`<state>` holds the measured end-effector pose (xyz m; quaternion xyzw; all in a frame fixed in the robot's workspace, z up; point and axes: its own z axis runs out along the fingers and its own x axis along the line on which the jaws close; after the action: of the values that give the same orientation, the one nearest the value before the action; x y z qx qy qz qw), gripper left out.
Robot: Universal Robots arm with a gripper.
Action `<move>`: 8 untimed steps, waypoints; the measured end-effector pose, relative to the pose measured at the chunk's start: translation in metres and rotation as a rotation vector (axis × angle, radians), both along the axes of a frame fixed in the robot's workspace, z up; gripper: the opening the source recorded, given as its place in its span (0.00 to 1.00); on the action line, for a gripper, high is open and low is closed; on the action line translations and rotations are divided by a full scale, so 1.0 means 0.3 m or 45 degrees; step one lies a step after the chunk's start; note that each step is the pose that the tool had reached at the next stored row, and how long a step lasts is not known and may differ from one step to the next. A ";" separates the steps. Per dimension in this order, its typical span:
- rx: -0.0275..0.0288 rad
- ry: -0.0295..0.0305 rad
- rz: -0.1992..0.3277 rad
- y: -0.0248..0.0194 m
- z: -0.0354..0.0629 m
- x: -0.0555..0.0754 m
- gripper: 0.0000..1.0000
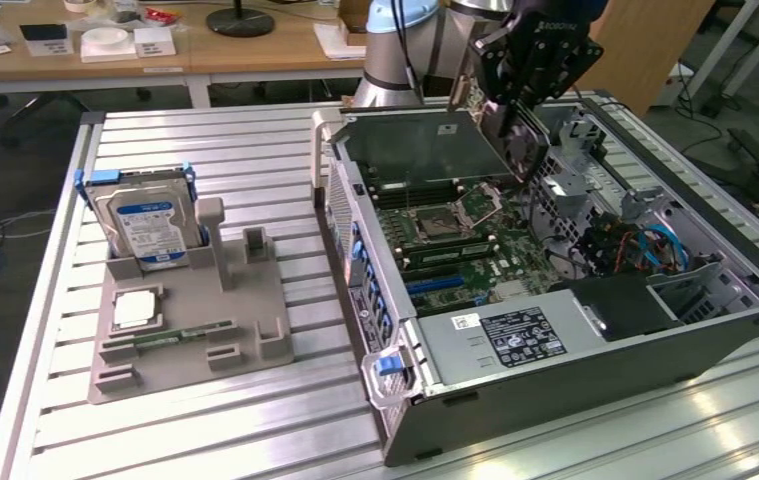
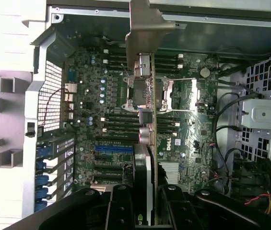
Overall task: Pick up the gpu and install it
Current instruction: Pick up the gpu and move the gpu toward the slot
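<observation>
exterior view: the gripper [image 1: 513, 105] hangs over the far part of the open computer case [image 1: 553, 390], which lies on its side on the ribbed table [image 1: 219, 420]. below it the gpu [image 1: 523, 145] shows as a thin dark slab, above the motherboard [image 1: 466, 235] and not seated. its lower edge blends into the dark parts behind, so i cannot tell whether it touches anything. on the exterior view's left, well apart from the case, a grey holder [image 1: 206, 330] carries an upright hard drive [image 1: 150, 225] and a flat memory stick [image 1: 172, 338].

wrist view: the jaws are closed on the gpu [image 2: 145, 158], a black finger [image 2: 121, 206] on each side. the card is edge-on, and its silver bracket [image 2: 145, 28] covers part of the board. the frame edge cuts off the finger bases.
</observation>
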<state>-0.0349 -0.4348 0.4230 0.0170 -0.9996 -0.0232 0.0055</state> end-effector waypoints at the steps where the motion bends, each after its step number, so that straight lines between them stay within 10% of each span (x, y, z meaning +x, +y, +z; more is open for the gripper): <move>1: 0.0000 -0.0001 0.000 0.000 0.000 0.005 0.28; 8: 0.0001 -0.0001 0.000 0.000 0.000 0.020 0.28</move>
<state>-0.0290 -0.4348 0.4229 0.0171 -0.9996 -0.0233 0.0055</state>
